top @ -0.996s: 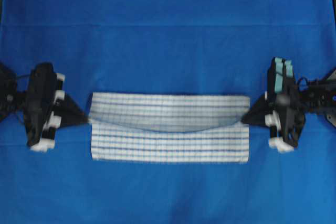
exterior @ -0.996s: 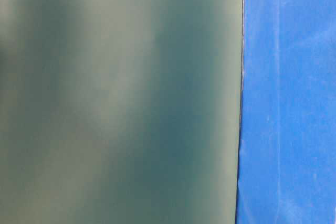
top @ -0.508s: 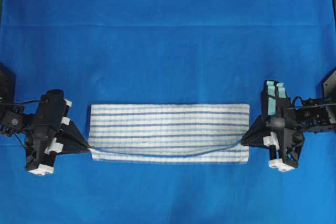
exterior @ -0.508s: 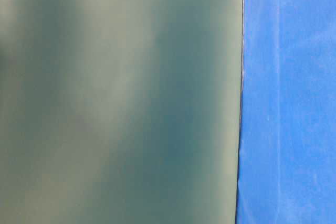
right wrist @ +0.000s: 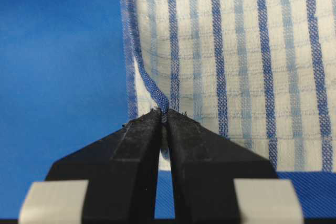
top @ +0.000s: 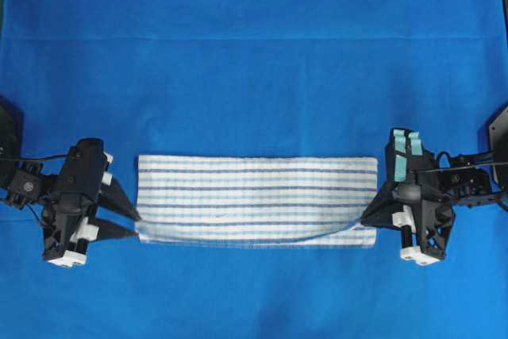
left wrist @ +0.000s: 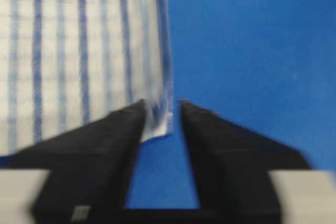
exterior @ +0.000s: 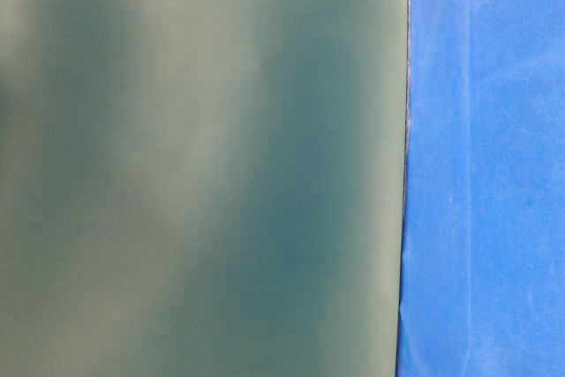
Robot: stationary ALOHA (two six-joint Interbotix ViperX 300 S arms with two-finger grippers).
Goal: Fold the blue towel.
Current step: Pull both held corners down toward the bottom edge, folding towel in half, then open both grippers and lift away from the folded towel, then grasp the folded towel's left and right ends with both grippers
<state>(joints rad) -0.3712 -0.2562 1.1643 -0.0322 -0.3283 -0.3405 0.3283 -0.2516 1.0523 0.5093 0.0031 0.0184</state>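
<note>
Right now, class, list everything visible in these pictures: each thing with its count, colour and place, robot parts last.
Blue towel: one, white with dark-blue stripes, folded lengthwise, centre of the table.
Table cover: one, solid blue, under everything.
Blurred panel: one, grey-green, fills most of the table-level view; unidentifiable.
Left gripper: one, black, at the towel's left end, jaws apart around a corner.
Right gripper: one, black, at the towel's right end, pinching the edge.

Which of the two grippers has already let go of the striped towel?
The left gripper: its jaws stand apart with the blue towel corner loose between them. The right gripper is pinched shut on the towel's edge.
</note>
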